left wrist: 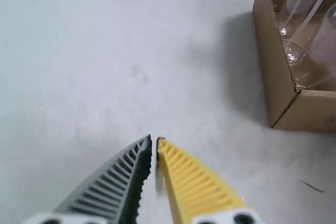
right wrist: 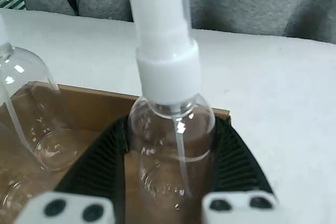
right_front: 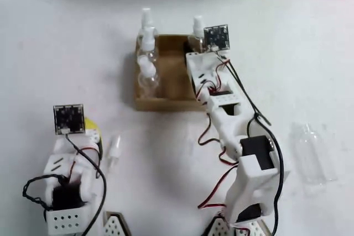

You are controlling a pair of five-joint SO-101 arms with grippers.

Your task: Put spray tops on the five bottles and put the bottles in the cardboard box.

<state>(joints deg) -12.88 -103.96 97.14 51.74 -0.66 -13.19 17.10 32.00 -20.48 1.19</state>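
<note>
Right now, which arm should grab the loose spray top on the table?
Left, I'd say. The left hand is shut on nothing and sits close to the spray top, while the right hand is clamped on a bottle at the cardboard box.

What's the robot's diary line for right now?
right gripper: shut on capped bottle at cardboard box | left gripper: shut, empty | in box: three capped bottles | on table: spray top, topless bottle

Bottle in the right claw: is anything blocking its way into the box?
Nothing visible does. The right gripper holds the bottle at the cardboard box, in its far corner; the three other bottles stand along the opposite wall.
</note>
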